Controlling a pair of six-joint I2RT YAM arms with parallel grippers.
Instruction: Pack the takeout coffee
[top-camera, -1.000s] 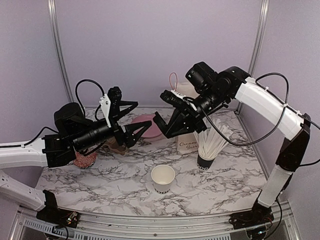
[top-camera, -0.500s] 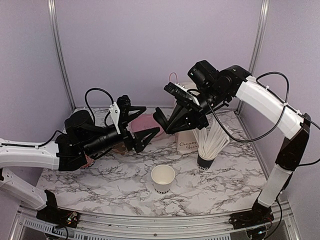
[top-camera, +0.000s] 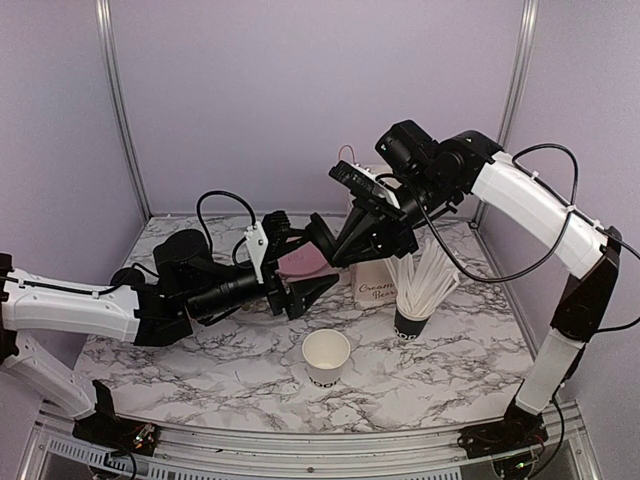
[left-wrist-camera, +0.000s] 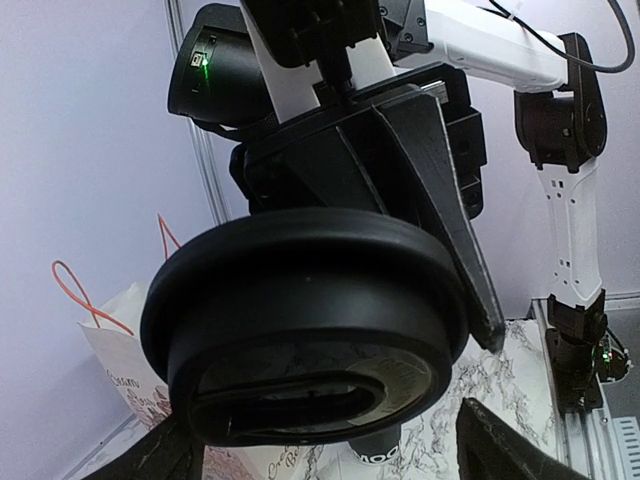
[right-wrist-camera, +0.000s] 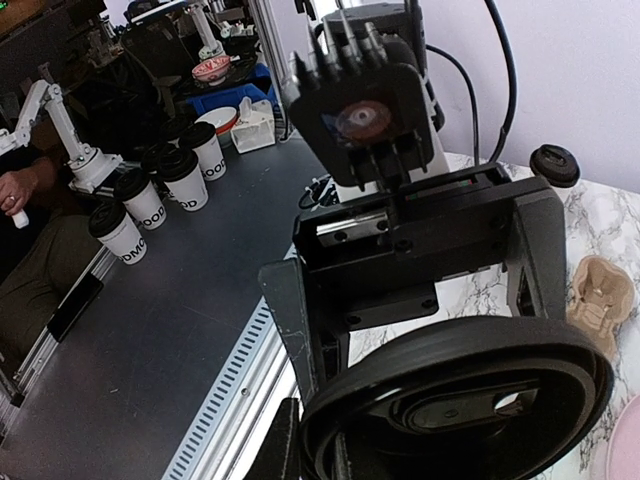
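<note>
A lidless white paper cup (top-camera: 326, 357) with dark lettering round its base stands upright at the front centre of the marble table (top-camera: 200, 380). My right gripper (top-camera: 335, 245) hangs above the table's middle, shut on the rim of a round black lid (right-wrist-camera: 460, 400). My left gripper (top-camera: 318, 258) faces it from the left, open. In the left wrist view the lid (left-wrist-camera: 305, 320) fills the space ahead of the left gripper (left-wrist-camera: 335, 450), roughly between the two fingertips (left-wrist-camera: 500, 445). I cannot tell whether they touch it.
A white paper bag (top-camera: 375, 285) stands behind the cup, beside a black cup of white straws (top-camera: 415, 300). A pink plate (top-camera: 298, 262) lies under the grippers. A brown cup carrier (right-wrist-camera: 600, 295) and a second black lid (right-wrist-camera: 553, 163) lie on the marble. Several lidded cups (right-wrist-camera: 190, 170) stand outside the cell.
My left arm has reached right, bringing its open gripper up to the right gripper and the lid. The right gripper has shifted slightly and stays shut on the lid.
</note>
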